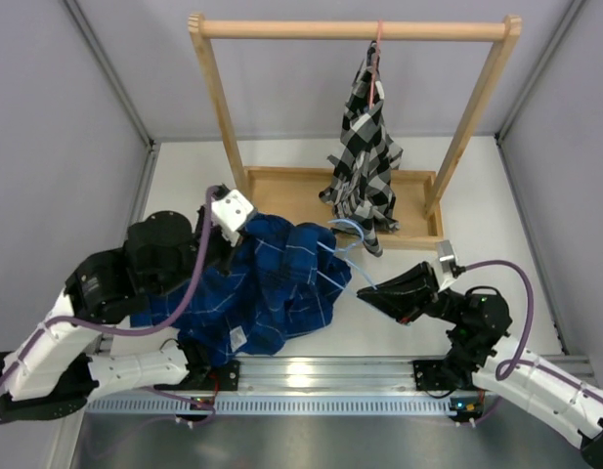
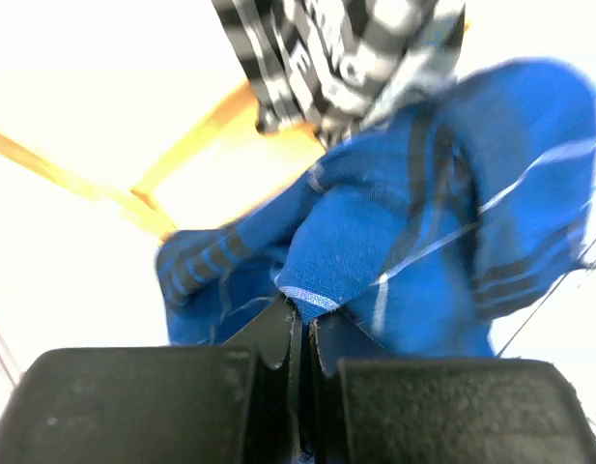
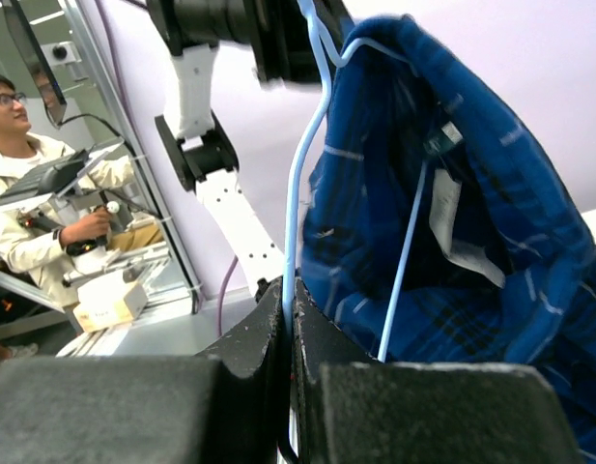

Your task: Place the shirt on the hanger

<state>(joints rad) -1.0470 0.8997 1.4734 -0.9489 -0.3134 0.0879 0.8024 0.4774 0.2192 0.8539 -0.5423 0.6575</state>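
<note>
The dark blue plaid shirt (image 1: 272, 278) hangs bunched over the table between the two arms. My left gripper (image 1: 244, 233) sits at the shirt's upper left edge, shut on a fold of its cloth (image 2: 322, 261). The thin light-blue hanger (image 1: 352, 256) pokes out of the shirt's right side, partly inside the cloth. My right gripper (image 1: 366, 291) is shut on the hanger's wire (image 3: 296, 203), which runs up from the jaws beside the shirt (image 3: 452, 222). A second wire leg (image 3: 404, 271) crosses the shirt's inside.
A wooden rack (image 1: 350, 29) stands at the back on a wooden base tray (image 1: 281, 191). A black-and-white checked shirt (image 1: 365, 161) hangs from it on a pink hanger (image 1: 379, 39), just behind the blue shirt. Grey walls close in both sides.
</note>
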